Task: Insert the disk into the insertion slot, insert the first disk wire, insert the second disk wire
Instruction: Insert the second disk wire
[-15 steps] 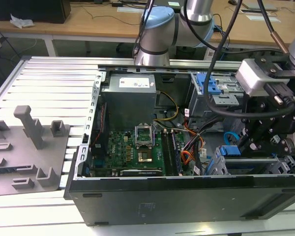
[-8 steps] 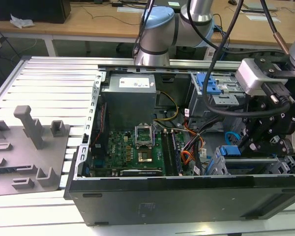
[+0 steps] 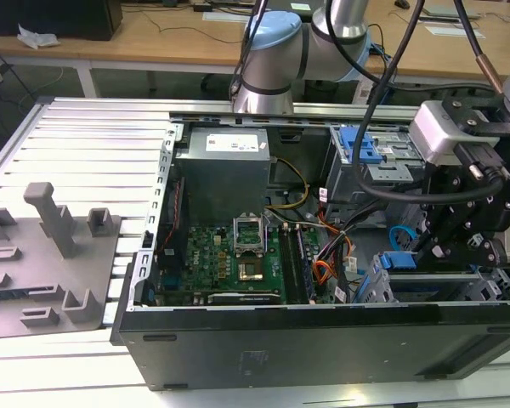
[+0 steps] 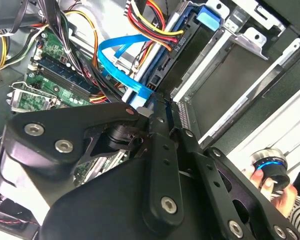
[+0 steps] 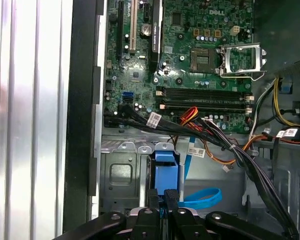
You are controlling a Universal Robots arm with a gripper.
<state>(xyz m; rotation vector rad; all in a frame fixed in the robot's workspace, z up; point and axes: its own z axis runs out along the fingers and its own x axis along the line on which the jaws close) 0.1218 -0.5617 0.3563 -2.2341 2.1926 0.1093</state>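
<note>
Hung over the boxy grey perforated sheet-metal insertion slot (image 5: pixel 125 175), fingers (image 5: pixel 162 199) of the gripper (image 5: pixel 162 200) pinched on the thin flat light-blue second disk wire (image 5: pixel 202 198), looping away sideways.

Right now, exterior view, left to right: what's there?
Grey fixture tray → power supply → motherboard → orange wires → blue latch → gripper.
</note>
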